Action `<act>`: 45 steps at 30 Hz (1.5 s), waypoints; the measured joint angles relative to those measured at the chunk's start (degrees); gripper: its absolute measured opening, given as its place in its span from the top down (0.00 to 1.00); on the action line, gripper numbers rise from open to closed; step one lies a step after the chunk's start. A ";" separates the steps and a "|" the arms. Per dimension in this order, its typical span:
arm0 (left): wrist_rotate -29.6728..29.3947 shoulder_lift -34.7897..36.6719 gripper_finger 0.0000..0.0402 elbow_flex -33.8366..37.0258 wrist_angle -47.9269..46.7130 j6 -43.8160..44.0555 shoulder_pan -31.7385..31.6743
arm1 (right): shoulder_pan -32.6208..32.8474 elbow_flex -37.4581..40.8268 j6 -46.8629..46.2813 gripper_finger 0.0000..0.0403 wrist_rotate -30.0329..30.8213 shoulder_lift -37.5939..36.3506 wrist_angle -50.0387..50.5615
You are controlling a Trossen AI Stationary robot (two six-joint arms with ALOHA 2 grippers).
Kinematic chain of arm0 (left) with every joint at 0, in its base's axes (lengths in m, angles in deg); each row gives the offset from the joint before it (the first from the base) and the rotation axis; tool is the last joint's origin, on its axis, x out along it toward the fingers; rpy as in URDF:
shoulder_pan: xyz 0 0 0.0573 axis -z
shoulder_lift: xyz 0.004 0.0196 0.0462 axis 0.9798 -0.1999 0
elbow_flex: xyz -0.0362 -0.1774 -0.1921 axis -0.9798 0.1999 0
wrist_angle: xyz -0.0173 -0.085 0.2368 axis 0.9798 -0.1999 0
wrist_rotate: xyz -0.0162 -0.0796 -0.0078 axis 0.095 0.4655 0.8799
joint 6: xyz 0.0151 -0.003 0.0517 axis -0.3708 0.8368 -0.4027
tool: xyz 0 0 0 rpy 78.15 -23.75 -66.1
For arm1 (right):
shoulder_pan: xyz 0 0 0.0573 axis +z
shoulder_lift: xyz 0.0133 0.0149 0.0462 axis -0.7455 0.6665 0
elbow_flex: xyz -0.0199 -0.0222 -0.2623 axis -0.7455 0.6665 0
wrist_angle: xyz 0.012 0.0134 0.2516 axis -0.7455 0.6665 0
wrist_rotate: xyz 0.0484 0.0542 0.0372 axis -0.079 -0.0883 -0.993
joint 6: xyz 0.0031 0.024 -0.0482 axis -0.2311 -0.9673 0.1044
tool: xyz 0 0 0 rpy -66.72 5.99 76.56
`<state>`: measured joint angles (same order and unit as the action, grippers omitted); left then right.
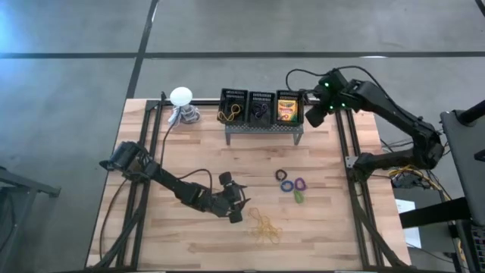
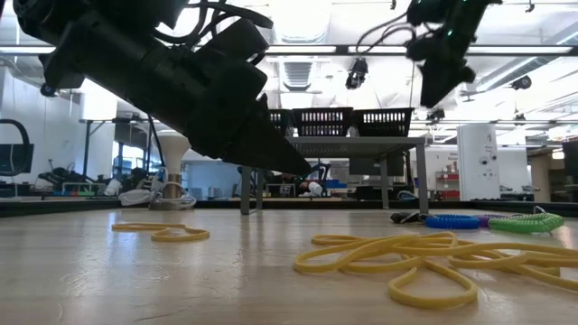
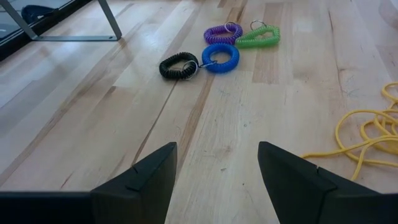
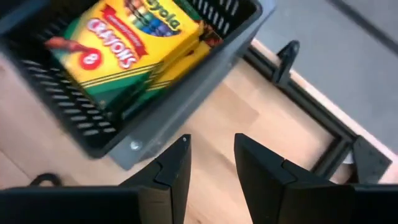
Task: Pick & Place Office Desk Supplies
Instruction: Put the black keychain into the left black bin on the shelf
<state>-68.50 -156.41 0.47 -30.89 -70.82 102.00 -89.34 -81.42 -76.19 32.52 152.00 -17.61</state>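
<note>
Near: left pincer apart, empty, low over bench; rubber bands tangled beside it, may drag whole clump. Mid: coil rings. Far right: right pincer apart, empty beside crayon box bin; could knock bin.

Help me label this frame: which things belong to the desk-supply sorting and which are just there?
Job:
crayon box in the right basket
yellow rubber bands
coil rings, black, blue, purple, green

Just there:
white ball-shaped object
grey metal stand
</note>
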 joint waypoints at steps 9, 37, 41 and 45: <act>0.00 0.00 0.43 0.00 -0.16 0.00 0.00 | 20.19 11.00 -7.83 0.75 1.21 -13.06 -4.19; -0.02 0.00 0.43 0.02 -0.42 0.16 -0.81 | 51.28 33.71 -15.47 0.58 8.84 13.85 -50.17; -0.02 0.00 0.43 0.00 -0.66 0.16 -0.81 | 50.35 28.78 -13.29 0.57 6.77 19.70 -45.29; -0.02 0.00 0.43 0.02 -1.16 0.16 -0.81 | 49.20 25.22 -12.89 0.60 3.38 24.66 -43.76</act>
<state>-68.52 -156.41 0.50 -32.05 -70.66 101.19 -40.14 -56.20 -89.08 35.90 176.66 -61.37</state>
